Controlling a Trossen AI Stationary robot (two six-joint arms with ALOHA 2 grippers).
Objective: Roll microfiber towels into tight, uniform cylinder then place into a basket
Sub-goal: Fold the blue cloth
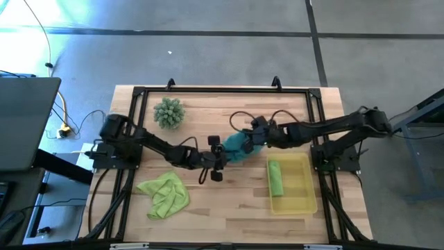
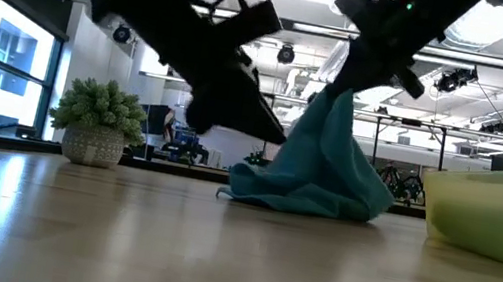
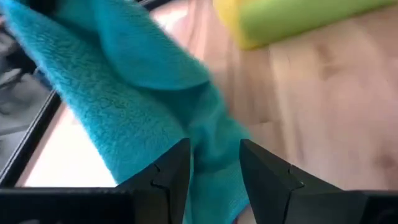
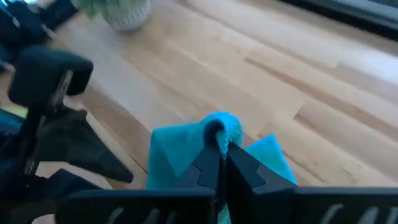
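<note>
The teal towel (image 1: pixel 236 146) is bunched at the table's middle, with its lower part heaped on the wood (image 2: pixel 310 186). My right gripper (image 1: pixel 253 141) is shut on its top. My left gripper (image 1: pixel 216 167) is open just left of the towel, and a hanging teal fold (image 3: pixel 208 143) hangs just beyond its fingertips. One lime green towel (image 1: pixel 164 194) lies crumpled at the near left. Another, rolled (image 1: pixel 275 178), lies in the yellow basket (image 1: pixel 305 201). My right gripper pinches a raised bunch of the teal towel (image 4: pixel 219 124) between its two shut fingers, coming from the table's right, slanting down. The cloth hangs slack below the fingers (image 2: pixel 335 124) and its lower part rests on the table. My left gripper: I cannot tell whether its fingers (image 3: pixel 168 174) touch the fold just beyond them.
A spiky green plant ball in a pot (image 1: pixel 168 112) stands at the far left of the table. The basket (image 2: pixel 493 215) sits at the near right. Bare wood lies between the crumpled green towel and the basket. A black frame runs round the table's edge (image 1: pixel 222 89).
</note>
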